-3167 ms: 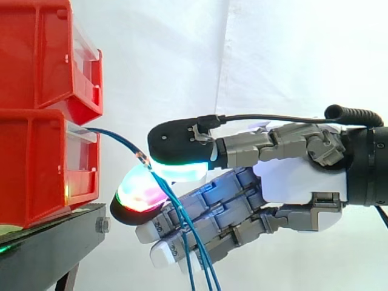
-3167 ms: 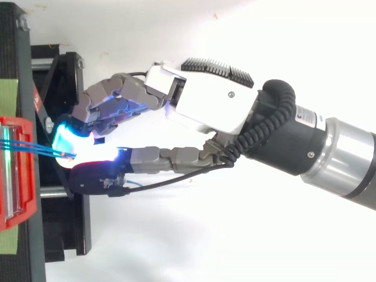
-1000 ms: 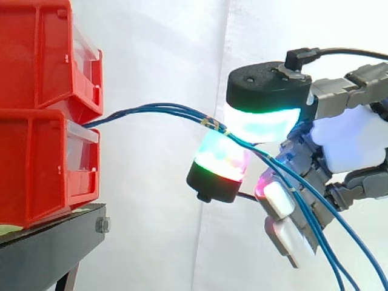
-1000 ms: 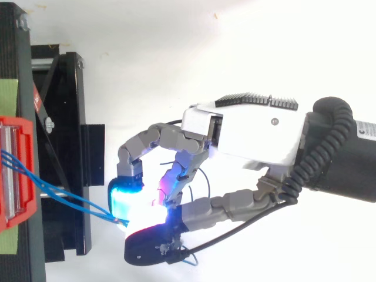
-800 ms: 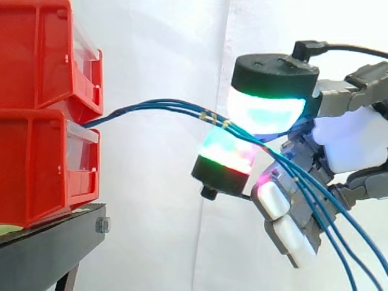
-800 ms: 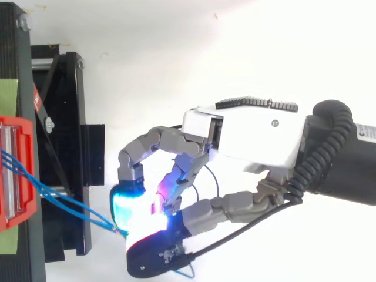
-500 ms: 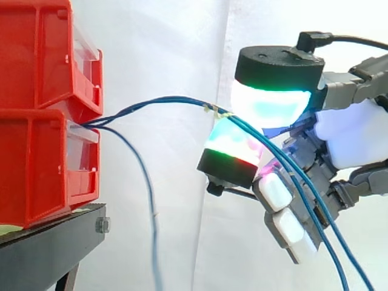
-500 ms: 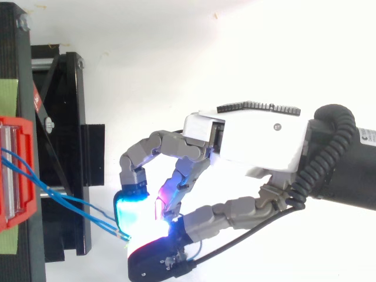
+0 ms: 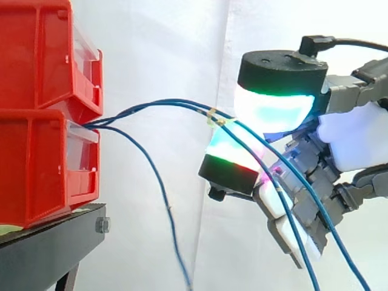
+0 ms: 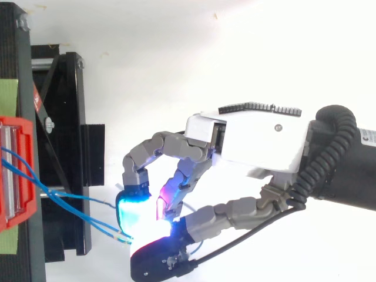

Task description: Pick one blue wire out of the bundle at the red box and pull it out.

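Two stacked red bins (image 9: 36, 163) stand at the left on the black stand (image 9: 48, 248). Blue wires come out between them. Two of these wires (image 9: 182, 103) arc up and to the right into my hand (image 9: 357, 139), pinched between the upper glowing pad (image 9: 273, 109) and the lower pad (image 9: 230, 151); their tails trail down to the right. A third blue wire (image 9: 163, 197) hangs loose from the bin and drops toward the bottom edge. In the top view the wires (image 10: 64, 202) run from the red bin (image 10: 14, 220) to my hand (image 10: 258, 141).
A white curtain hangs behind everything. The black stand (image 10: 64, 106) reaches out to the right of the bins, with the wires crossing above it. My arm enters from the right edge in both views.
My hand has drawn away from the bins to the right and upward with the wires. One of the three pinched wires slipped out and now hangs loose from the bin.
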`<control>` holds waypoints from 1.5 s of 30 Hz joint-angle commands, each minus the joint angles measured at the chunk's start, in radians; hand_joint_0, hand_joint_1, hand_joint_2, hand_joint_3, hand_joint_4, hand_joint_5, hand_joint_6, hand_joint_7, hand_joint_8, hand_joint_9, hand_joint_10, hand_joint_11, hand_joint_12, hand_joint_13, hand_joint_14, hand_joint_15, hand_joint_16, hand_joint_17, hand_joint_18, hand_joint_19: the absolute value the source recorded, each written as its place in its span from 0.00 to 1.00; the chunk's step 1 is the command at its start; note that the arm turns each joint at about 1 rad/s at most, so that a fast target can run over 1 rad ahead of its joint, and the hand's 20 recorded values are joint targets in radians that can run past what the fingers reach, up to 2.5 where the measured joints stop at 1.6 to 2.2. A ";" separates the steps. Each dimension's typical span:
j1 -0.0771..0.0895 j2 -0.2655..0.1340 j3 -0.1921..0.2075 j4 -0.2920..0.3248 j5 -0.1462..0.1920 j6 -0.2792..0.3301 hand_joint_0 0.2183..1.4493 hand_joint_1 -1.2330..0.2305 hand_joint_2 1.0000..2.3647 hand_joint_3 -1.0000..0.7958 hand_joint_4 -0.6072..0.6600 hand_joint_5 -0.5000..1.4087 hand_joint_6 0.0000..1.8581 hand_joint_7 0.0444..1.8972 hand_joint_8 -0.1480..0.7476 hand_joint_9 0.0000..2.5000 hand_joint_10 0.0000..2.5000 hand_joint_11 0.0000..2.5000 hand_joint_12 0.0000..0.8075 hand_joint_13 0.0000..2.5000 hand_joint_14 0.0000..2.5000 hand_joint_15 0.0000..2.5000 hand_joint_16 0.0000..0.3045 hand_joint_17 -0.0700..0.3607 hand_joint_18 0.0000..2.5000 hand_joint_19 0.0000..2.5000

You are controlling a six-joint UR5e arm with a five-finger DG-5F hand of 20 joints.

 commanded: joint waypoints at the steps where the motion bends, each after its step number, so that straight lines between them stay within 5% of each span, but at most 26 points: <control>1: 0.002 -0.002 -0.001 0.002 0.003 0.027 0.38 0.26 0.01 0.37 0.51 0.20 0.51 0.55 0.56 0.42 0.00 0.16 0.52 0.39 0.01 0.17 0.16 0.42 0.35 0.15; 13: -0.001 -0.009 -0.001 0.048 0.050 0.059 0.38 0.26 0.01 0.37 0.52 0.20 0.51 0.56 0.56 0.43 0.00 0.16 0.52 0.39 0.01 0.18 0.16 0.42 0.35 0.15; 19: 0.006 -0.044 -0.001 0.195 0.062 0.099 0.37 0.26 0.01 0.37 0.52 0.20 0.51 0.54 0.56 0.43 0.00 0.16 0.52 0.39 0.01 0.18 0.16 0.42 0.35 0.16; 33: 0.029 -0.044 -0.001 0.160 0.101 0.202 0.29 0.30 0.00 0.32 0.56 0.20 0.50 0.53 0.56 0.42 0.00 0.17 0.53 0.38 0.01 0.18 0.17 0.43 0.35 0.17; 45: 0.039 -0.044 -0.003 0.160 0.101 0.236 0.23 0.31 0.00 0.28 0.56 0.21 0.49 0.56 0.58 0.42 0.00 0.17 0.56 0.38 0.00 0.18 0.18 0.45 0.36 0.17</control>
